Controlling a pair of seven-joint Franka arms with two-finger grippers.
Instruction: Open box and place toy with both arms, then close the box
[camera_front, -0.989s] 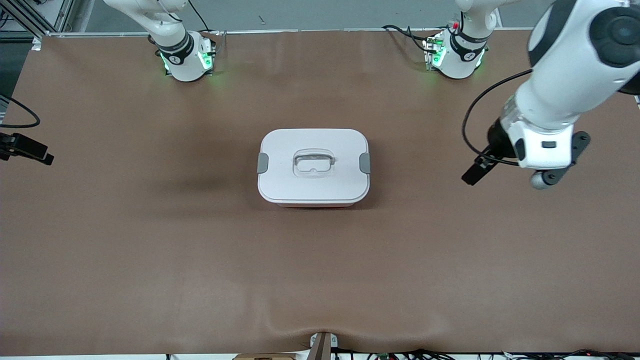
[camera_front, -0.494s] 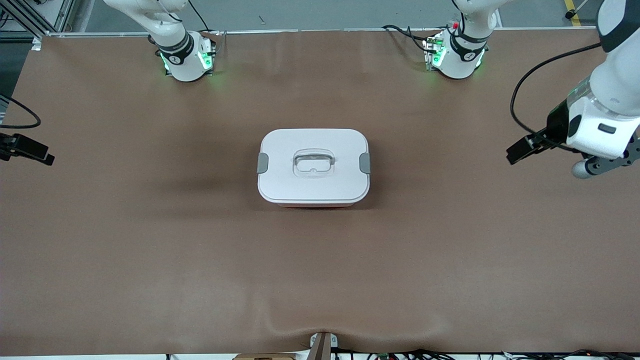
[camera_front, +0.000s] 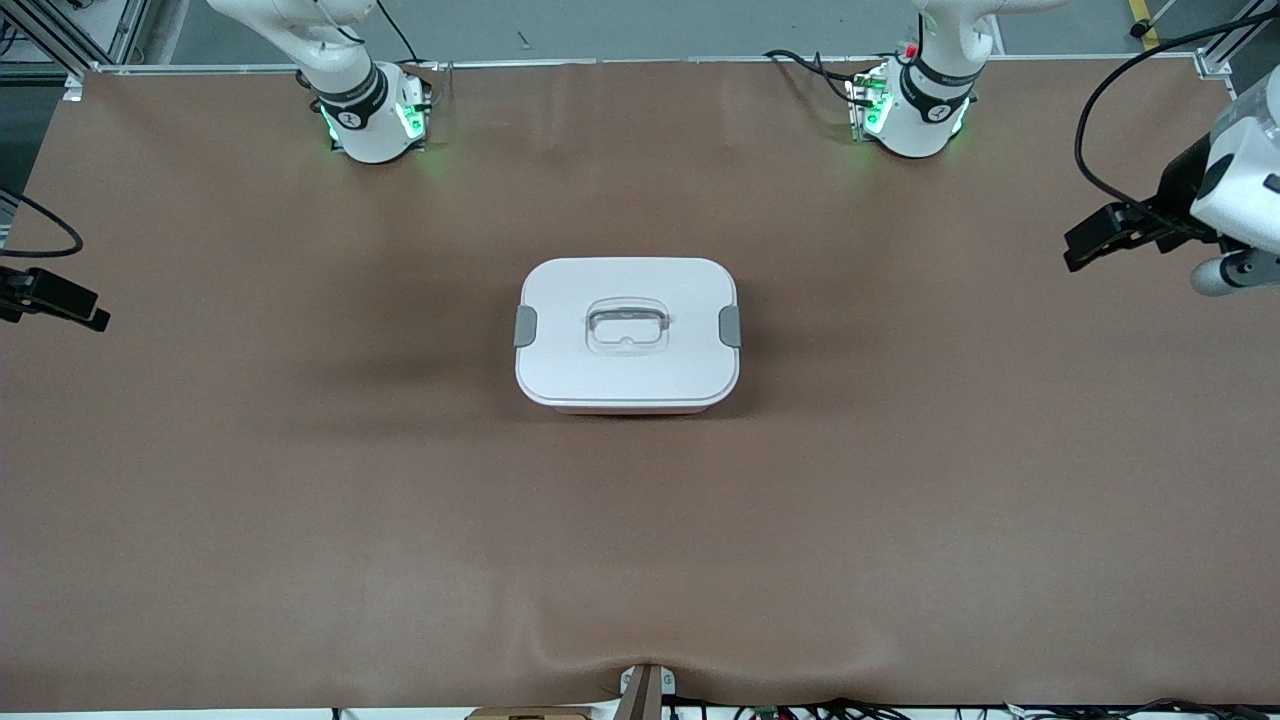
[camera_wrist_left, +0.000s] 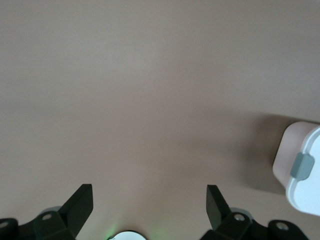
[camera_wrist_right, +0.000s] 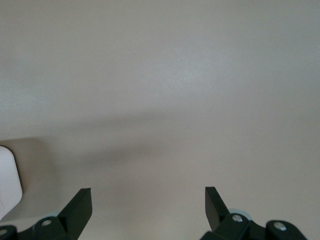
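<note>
- Box (camera_front: 627, 335) is what we find in the middle of the worktop (camera_front: 300, 500), well apart from every edge and both base corners, resting flat on the brown cover.
- Its white lid (camera_front: 640, 290) sits on, and we see a grey latch (camera_front: 525, 326) at the end toward the right arm and another latch (camera_front: 730, 326) at the end toward the left arm.
- We see the clear recessed handle (camera_front: 626, 328) in the centre of the lid, with a thin strip of pink tub showing under the lid's edge nearest the front camera.
- We see the left gripper (camera_wrist_left: 150, 200) up over the worktop's edge at the left arm's end, its two black fingers (camera_wrist_left: 80, 202) spread wide apart with nothing between them; one corner of the box shows in its wrist view.
- We see the right gripper (camera_wrist_right: 148, 201) over bare worktop at the right arm's end, fingers (camera_wrist_right: 80, 202) likewise spread apart and holding nothing.
</note>
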